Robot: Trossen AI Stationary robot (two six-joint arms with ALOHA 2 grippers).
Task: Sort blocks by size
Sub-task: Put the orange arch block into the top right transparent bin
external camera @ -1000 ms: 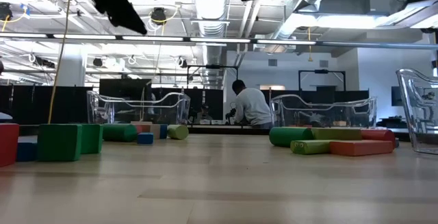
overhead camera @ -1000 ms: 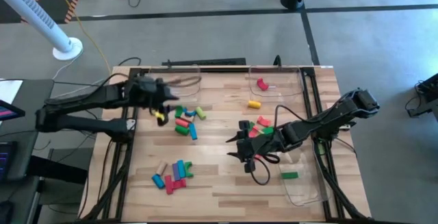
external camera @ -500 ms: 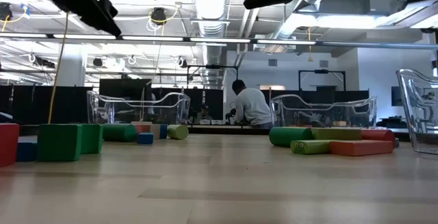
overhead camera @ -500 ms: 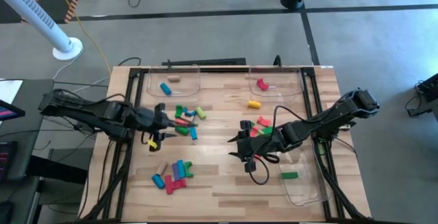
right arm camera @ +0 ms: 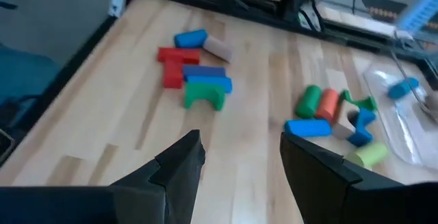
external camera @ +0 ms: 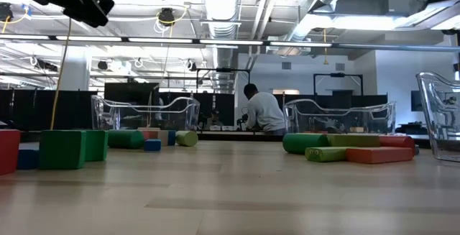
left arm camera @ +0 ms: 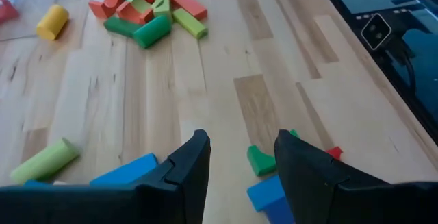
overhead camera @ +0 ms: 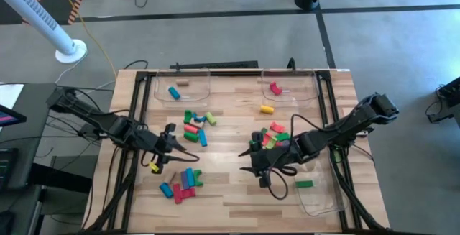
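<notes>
The blocks lie in three loose heaps on the wooden table: one at centre left, one near the front left and one at centre right. A yellow cylinder lies alone. A blue block lies in the far left tray, a red one in the far right tray and a green one in the right tray. My left gripper hangs open between the two left heaps, holding nothing. My right gripper hangs open left of the right heap, also holding nothing.
Clear plastic trays stand at the far left, the far right and the right front. Bare wood lies between the two grippers. Beyond the table's far edge a person is seen in the room.
My left gripper has swung from the far left tray toward the table's near edge and has sunk a little, turning as it went. It now hangs between the centre-left heap and the front-left heap, its fingers as wide apart as before. No block has moved.
</notes>
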